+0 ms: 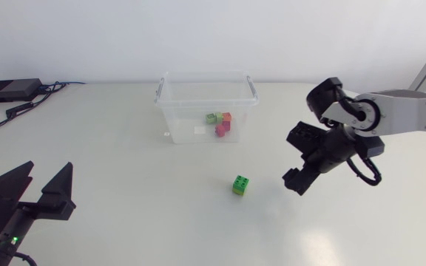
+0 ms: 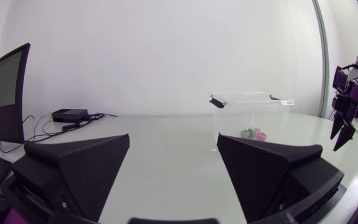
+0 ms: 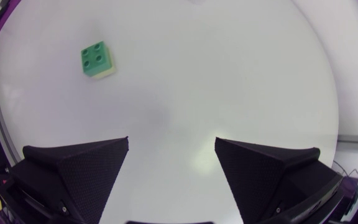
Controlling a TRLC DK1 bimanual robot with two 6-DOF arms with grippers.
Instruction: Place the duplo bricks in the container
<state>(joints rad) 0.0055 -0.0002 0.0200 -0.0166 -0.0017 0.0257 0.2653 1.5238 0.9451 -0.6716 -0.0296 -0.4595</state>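
- The right gripper (image 1: 299,158) hangs over the table with its fingers spread wide and nothing between them. The right wrist view shows only bare white table (image 3: 185,74) under the gap.
- The green brick (image 1: 240,185) sits loose on the table, studs up. It is ahead of the open fingers and off to one side, near the gripper but clearly not under it.
- Further out stands the clear container (image 1: 170,111), upright and open-topped. A small cluster of bricks (image 1: 220,123) in pink, red and pale green already lies on its floor.
- The left gripper (image 1: 48,181) sits over by the table's near left corner, also wide open and empty, well apart from the brick and the container.
- My read is that one brick is left to collect, and the right arm is the one placed for it.
- First risk: if the gripper comes down without centring, one finger could land on the studs or shove the brick away, and that smooth tabletop would let it slide.
- Second risk: the brick sits slightly turned to the fingers, so closing on its corners rather than its flat sides could twist it or squirt it out.
- Third risk: on the carry, the see-through wall is easy to misjudge. A low pass could clip the rim, or an early release could drop the brick outside.
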